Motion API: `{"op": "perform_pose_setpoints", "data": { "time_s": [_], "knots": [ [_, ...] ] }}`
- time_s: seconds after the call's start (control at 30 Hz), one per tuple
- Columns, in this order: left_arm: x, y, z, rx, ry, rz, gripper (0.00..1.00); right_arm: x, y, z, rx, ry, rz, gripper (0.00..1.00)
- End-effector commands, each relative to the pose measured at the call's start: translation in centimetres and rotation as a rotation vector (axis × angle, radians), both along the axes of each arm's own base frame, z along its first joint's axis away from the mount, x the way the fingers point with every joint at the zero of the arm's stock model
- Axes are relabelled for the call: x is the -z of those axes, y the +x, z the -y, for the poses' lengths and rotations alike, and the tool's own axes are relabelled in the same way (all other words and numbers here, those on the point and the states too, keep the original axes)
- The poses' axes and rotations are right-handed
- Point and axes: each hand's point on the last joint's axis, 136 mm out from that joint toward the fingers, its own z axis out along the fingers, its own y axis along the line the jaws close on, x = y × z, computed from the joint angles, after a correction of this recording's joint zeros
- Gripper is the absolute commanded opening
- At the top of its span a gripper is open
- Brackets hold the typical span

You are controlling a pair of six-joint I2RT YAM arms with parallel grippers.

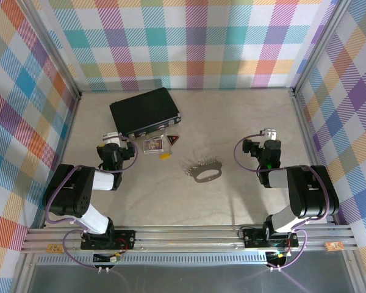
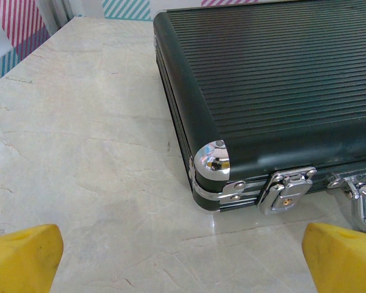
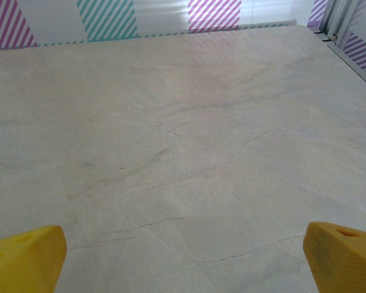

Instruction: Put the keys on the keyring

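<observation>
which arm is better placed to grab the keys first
Left. The keys lie near the black case, closer to the left claw than the right claw. Both claws are open and empty. The keyring sits nearer the right.

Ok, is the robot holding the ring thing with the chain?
No, the keyring lies on the table between the arms, with the left gripper and the right gripper both open and away from it.
</observation>
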Motion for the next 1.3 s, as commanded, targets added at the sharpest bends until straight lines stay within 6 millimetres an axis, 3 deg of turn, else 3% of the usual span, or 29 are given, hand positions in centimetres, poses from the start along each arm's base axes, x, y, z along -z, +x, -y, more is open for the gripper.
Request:
{"op": "perform_pose_setpoints", "data": {
  "time_s": [0.0, 0.67, 0.87, 1.07, 1.2, 1.27],
  "knots": [
    [-0.1, 0.0, 0.0, 0.005, -0.015, 0.013, 1.00, -0.3, 0.2, 0.2, 0.007, 0.013, 0.013, 0.99],
    [-0.3, 0.0, -0.2, -0.010, -0.015, 0.023, 1.00, -0.4, 0.1, 0.3, 0.009, 0.011, 0.021, 0.99],
    [-1.9, -0.5, -0.3, -0.015, -0.015, 0.032, 1.00, -1.6, -0.2, -0.8, -0.061, 0.005, 0.033, 0.99],
    [-4.8, -1.1, 0.3, -0.005, 0.003, 0.027, 1.00, -4.8, -0.9, -1.0, -0.069, 0.007, 0.005, 0.99],
    [-6.6, -1.6, 1.2, 0.012, -0.036, 0.031, 1.00, -6.6, -2.1, -0.3, 0.005, 0.076, -0.026, 0.99],
    [-7.4, -1.7, 2.7, 0.062, -0.087, 0.033, 1.00, -6.8, -3.0, 0.6, 0.087, 0.132, -0.078, 0.99]
  ]
}}
